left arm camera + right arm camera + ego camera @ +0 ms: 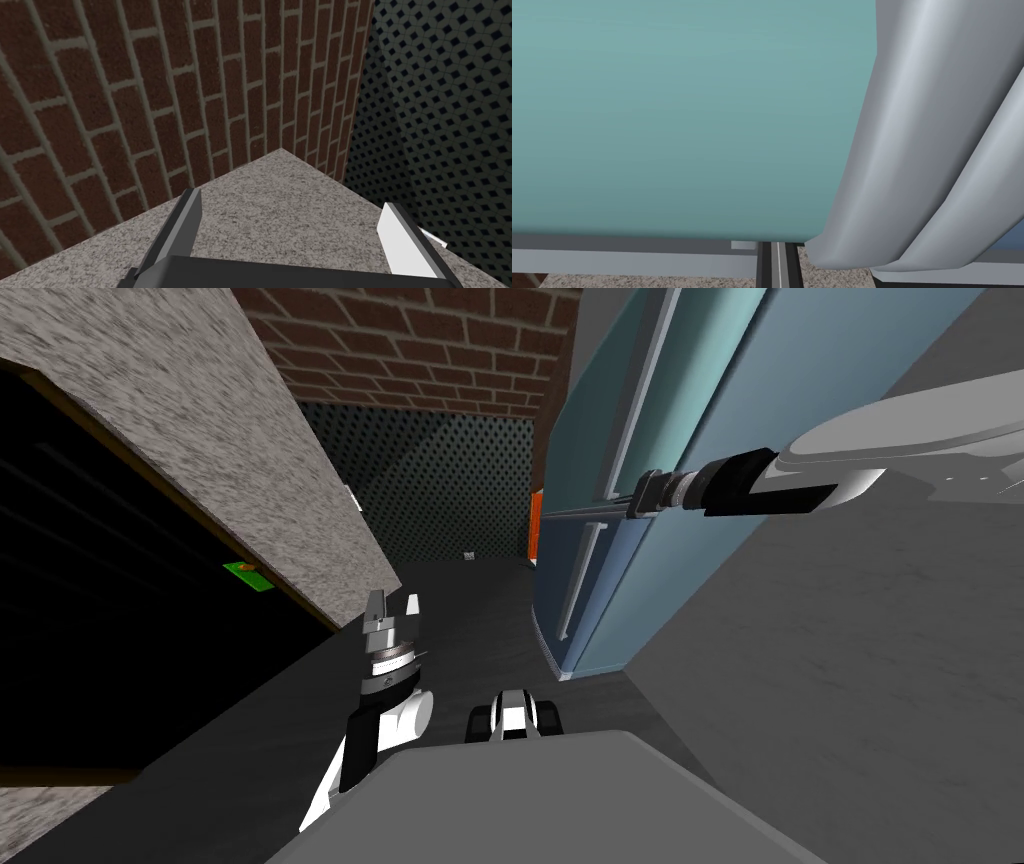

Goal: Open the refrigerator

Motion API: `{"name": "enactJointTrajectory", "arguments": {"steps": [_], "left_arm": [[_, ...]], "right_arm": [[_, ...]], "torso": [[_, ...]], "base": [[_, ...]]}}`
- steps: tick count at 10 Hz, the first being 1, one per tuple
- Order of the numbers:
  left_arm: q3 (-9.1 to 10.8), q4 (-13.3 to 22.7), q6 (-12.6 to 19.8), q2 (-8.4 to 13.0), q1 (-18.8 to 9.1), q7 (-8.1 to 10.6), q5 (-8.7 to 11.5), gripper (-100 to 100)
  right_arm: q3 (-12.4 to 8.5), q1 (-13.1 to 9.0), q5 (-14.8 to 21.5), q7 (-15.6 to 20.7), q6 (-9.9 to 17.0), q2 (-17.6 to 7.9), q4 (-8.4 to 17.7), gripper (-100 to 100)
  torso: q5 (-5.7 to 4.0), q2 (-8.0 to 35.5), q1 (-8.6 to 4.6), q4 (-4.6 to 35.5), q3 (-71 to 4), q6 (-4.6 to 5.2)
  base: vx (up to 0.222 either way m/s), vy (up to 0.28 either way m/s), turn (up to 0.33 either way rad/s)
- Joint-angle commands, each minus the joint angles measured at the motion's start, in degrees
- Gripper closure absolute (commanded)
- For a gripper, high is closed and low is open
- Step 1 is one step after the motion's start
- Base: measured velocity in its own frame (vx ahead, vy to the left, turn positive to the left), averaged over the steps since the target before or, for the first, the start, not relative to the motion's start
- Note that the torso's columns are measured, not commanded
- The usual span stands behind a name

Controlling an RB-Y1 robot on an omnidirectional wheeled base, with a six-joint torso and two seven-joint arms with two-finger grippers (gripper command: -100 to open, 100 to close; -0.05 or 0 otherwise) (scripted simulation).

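The refrigerator [700, 408] is teal-blue and stands at the upper right of the head view, with a grey upper handle [640, 408] and a lower handle [580, 578]. My right arm reaches across to it. My right gripper [548, 515] is shut, and its thin fingers lie along the seam between the two doors, passing between the handle ends. In the right wrist view the gripper [779, 250] shows as a narrow dark strip against the teal door [687, 115], beside the broad grey door edges. My left gripper [392, 606] is open and holds nothing, hanging over a speckled counter's corner [280, 200].
A speckled counter [200, 418] runs along the left, with a black area under it and a small green thing [247, 575] at its edge. Behind are a brick wall [420, 348] and a dark patterned wall [440, 478]. A grey wall [880, 668] flanks the refrigerator. The dark floor [470, 608] lies between.
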Motion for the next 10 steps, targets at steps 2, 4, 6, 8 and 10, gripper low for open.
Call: {"name": "enactJointTrajectory", "arguments": {"steps": [2,4,6,8,10], "left_arm": [[0.01,0.0,0.0,0.0,0.02,0.0,0.0,0],[-0.01,0.0,0.0,0.0,-0.01,0.0,0.0,0],[0.0,0.0,0.0,0.0,-0.01,0.0,0.0,0],[0.0,0.0,0.0,0.0,-0.01,0.0,0.0,0],[0.0,0.0,0.0,0.0,-0.01,0.0,0.0,0]], "right_arm": [[-2.19,1.03,-2.27,2.3,-0.01,0.35,-2.94,100],[-1.92,0.79,-4.0,0.09,-0.76,0.22,-1.53,-100],[-1.64,0.64,-4.98,-1.51,-1.27,0.04,-0.51,-100],[-1.31,0.45,-6.13,-3.4,-1.86,-0.14,0.71,-100],[-0.98,0.26,-7.28,-5.29,-2.46,-0.33,1.93,-100]], "torso": [[0.01,-0.02,0.08,0.09,0.05,0.2],[-0.03,0.11,-0.02,0.04,0.08,0.05],[0.05,0.07,0.05,0.1,0.07,0.07],[0.11,0.1,0.11,0.16,0.07,0.07],[0.12,0.06,0.12,0.16,0.04,0.07]], "base": [[0.109,0.044,-0.27],[0.017,0.056,-0.01],[0.006,0.053,-0.013],[0.012,0.048,-0.009],[0.013,0.053,-0.013]]}}
